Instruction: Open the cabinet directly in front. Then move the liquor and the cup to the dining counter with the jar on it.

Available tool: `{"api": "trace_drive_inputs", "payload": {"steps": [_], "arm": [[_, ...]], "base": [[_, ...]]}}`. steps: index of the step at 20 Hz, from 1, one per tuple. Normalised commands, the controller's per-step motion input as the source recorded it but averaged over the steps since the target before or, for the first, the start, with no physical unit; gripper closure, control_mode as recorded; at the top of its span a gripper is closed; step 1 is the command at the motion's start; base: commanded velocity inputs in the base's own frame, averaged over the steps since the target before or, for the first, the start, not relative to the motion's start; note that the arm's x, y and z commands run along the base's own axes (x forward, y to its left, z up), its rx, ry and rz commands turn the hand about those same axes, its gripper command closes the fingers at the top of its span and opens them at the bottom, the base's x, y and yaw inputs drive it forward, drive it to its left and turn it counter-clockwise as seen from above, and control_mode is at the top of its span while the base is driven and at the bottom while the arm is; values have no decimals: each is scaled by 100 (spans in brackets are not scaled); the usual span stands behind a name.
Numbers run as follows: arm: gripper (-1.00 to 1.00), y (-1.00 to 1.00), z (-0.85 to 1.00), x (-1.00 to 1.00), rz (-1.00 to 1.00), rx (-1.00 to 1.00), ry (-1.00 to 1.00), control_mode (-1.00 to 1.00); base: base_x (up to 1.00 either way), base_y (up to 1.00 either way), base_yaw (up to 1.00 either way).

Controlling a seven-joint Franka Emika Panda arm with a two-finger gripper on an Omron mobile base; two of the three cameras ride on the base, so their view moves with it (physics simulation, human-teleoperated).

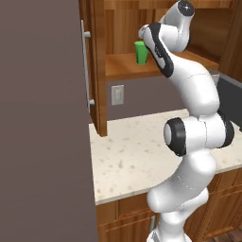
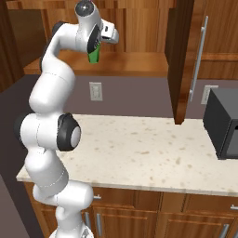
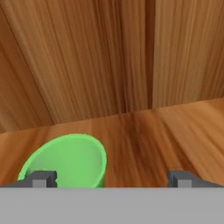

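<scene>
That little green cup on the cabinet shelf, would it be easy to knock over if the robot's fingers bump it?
Probably yes. The green cup looks like thin plastic and empty, so likely light and apt to slide or tip on the smooth wooden shelf. It sits off toward one finger of the open gripper, so a bump seems possible. Being plastic, a fall would hardly break it, though it might roll.

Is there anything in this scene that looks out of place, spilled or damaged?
Nothing stands out. The cup stands upright on the shelf of the open cabinet, with nothing spilled around it. The open end effector is just above the cup, off to one side of it. The countertop looks undamaged.
</scene>
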Motion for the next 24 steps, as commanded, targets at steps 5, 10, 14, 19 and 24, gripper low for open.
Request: {"api": "trace_drive_inputs", "payload": {"steps": [5, 10, 14, 19, 24], "arm": [[-100, 0, -4, 57, 0, 0, 0, -100], [-100, 0, -7, 40, 0, 0, 0, -100], [-100, 0, -12, 23, 2, 0, 0, -100], [-100, 0, -14, 25, 2, 0, 0, -100], [-100, 0, -16, 22, 2, 0, 0, -100]], "base": [[0, 0, 0], [0, 0, 0], [0, 0, 0], [0, 0, 0], [0, 0, 0]]}}
